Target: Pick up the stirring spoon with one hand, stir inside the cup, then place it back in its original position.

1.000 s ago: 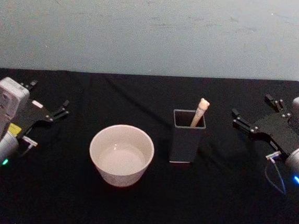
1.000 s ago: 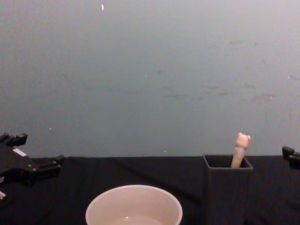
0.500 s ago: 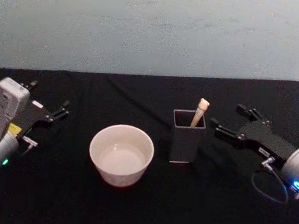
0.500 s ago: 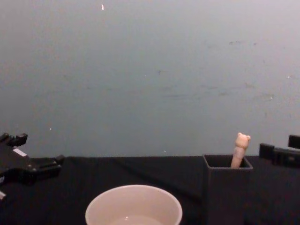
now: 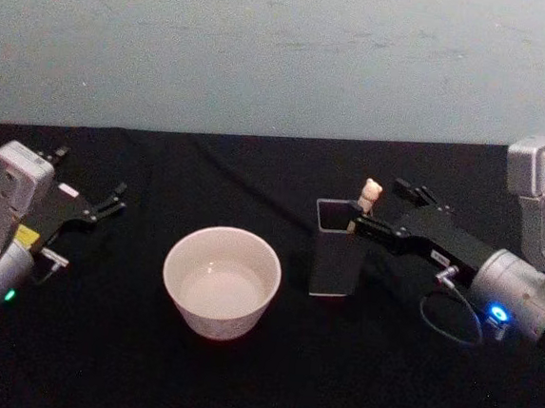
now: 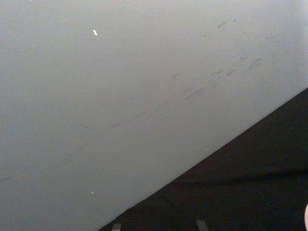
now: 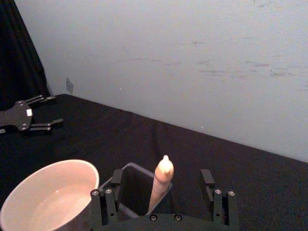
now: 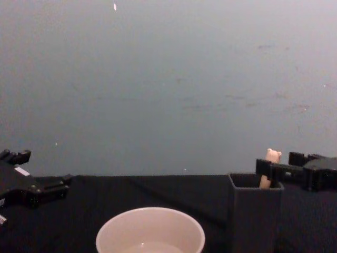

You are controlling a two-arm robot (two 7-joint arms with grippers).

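Cloth of plain black is spread over the table (image 5: pixel 238 382), on which the cup (image 5: pixel 221 281) is set near the middle, with the dark grey holder (image 5: pixel 336 262) just beside it on the right. The right gripper (image 5: pixel 375 205) is held level at the holder's rim, fingers spread wide, nothing grasped. The left gripper (image 5: pixel 92 174) is parked at the table's left, likewise spread and empty. The stirring spoon (image 5: pixel 368 195) is stood leaning in the holder, its bear head seen between the right gripper's fingers.

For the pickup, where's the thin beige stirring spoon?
Head view: the stirring spoon stands in the grey square holder, right of the round cream cup, within the open right gripper.
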